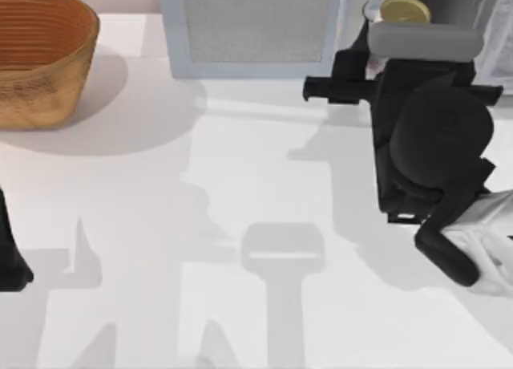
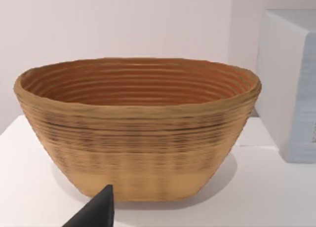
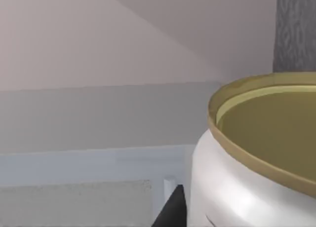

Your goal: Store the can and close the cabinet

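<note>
The can (image 1: pixel 405 10), white with a dull gold top, is at the table's back right, just right of the pale cabinet (image 1: pixel 252 32). My right gripper (image 1: pixel 385 42) holds it from the front, under the black and grey arm. In the right wrist view the can (image 3: pixel 247 187) looms very close, and one dark finger (image 3: pixel 172 209) lies against its white side; the other finger is hidden. The cabinet's pale wall (image 3: pixel 74 163) runs behind the can. My left arm (image 1: pixel 8 257) is parked at the table's left edge.
A woven brown basket (image 1: pixel 36 56) stands at the back left and also faces the left wrist camera, basket (image 2: pixel 138 133), with the cabinet's corner (image 2: pixel 291 89) beside it. A grey panel (image 1: pixel 453 0) rises behind the can at the back right.
</note>
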### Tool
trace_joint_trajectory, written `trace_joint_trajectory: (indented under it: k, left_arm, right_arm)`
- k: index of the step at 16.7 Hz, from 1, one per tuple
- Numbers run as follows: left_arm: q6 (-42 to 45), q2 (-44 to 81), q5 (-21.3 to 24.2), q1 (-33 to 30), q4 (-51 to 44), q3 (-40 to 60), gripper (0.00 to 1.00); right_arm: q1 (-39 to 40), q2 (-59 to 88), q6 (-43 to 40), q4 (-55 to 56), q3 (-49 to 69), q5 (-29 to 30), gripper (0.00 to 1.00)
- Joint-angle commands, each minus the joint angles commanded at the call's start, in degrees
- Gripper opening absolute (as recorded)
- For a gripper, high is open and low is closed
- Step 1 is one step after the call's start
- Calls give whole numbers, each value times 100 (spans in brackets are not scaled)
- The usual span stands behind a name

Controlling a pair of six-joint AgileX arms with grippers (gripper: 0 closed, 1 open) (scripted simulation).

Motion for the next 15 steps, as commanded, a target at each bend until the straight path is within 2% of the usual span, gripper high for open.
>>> trace_joint_trajectory:
  k: [5, 15]
  left_arm:
    - [0, 0, 0, 0, 0, 0, 100]
    - [0, 0, 0, 0, 0, 0, 100]
  right_arm:
    - [-799, -1831, -157, -968, -611, -802, 0]
    - [-2763, -6557, -23, -4107, -2855, -3017, 0]
